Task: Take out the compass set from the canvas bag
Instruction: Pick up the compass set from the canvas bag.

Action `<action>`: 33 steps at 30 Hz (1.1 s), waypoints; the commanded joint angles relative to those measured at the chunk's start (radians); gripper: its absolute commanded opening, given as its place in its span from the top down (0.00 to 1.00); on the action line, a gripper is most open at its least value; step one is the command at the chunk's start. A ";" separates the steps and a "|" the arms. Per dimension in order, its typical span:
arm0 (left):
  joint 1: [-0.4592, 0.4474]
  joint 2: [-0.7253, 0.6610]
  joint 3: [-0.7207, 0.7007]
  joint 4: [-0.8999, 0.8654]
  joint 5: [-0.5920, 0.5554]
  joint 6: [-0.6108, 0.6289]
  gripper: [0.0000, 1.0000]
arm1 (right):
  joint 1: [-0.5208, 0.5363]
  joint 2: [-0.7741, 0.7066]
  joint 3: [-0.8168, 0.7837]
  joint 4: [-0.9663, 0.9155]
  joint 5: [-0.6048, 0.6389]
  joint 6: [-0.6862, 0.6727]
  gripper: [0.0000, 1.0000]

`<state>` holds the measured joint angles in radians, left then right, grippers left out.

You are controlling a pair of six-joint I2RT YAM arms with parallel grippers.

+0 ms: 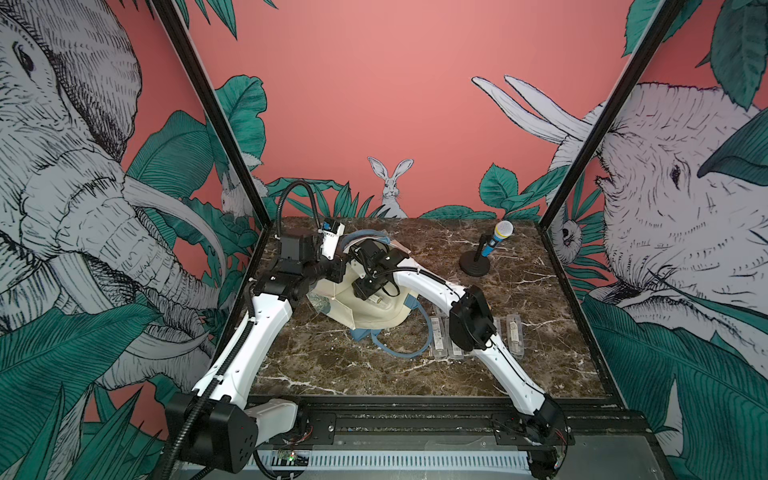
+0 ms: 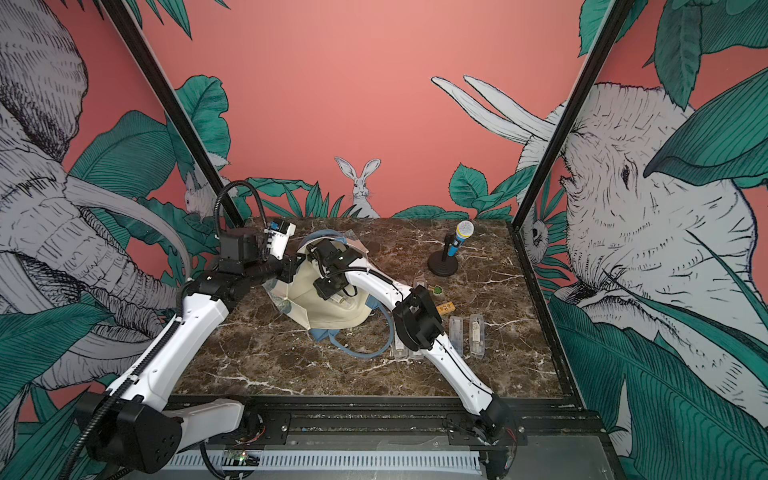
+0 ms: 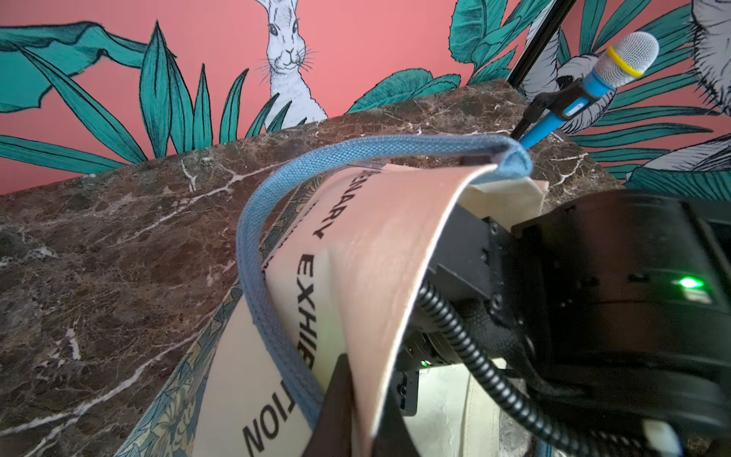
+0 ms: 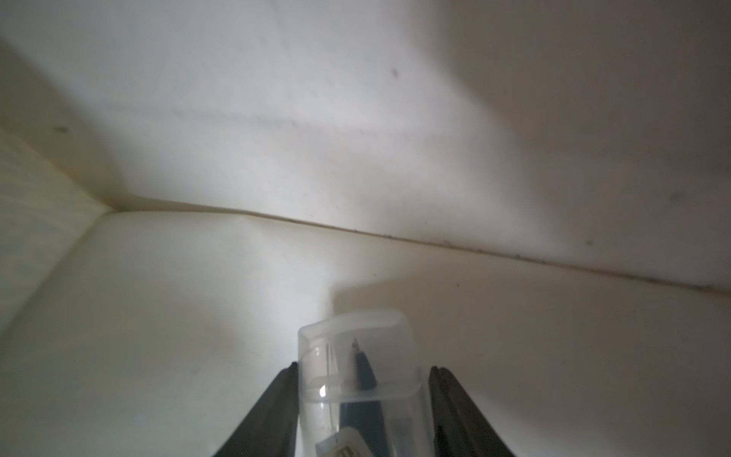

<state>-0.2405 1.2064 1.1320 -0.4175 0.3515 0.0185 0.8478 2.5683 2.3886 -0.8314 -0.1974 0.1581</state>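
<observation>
The canvas bag point(image 1: 365, 316) lies on the marble table with its mouth held up, cream inside and leaf print outside; both top views show it point(image 2: 307, 299). My left gripper point(image 3: 364, 399) is shut on the bag's rim cloth point(image 3: 364, 237), next to a blue strap point(image 3: 253, 253). My right gripper point(image 4: 364, 366) is inside the bag, open. The compass set point(image 4: 356, 376), a clear plastic case with a dark blue tool in it, lies between the jaws. One finger touches the case and the other stands a little off it. In a top view the case point(image 1: 380, 300) shows under the right gripper.
Several similar clear cases point(image 1: 515, 334) lie on the table to the right, partly under my right arm. A blue microphone on a black stand point(image 1: 490, 245) is at the back right. The bag's other blue strap point(image 1: 399, 353) loops across the table in front.
</observation>
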 commanded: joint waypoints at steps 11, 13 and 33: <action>-0.010 -0.018 0.018 -0.026 0.026 0.011 1.00 | -0.001 -0.086 -0.112 -0.175 0.113 -0.012 0.23; -0.008 -0.018 0.018 -0.025 0.023 0.012 1.00 | 0.003 -0.092 -0.124 -0.170 0.121 -0.014 0.25; 0.001 0.013 0.076 -0.070 -0.105 -0.040 1.00 | 0.007 -0.407 -0.242 -0.142 0.010 0.060 0.56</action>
<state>-0.2459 1.2194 1.1683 -0.4683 0.2924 0.0101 0.8520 2.2860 2.1738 -0.9958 -0.1593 0.1890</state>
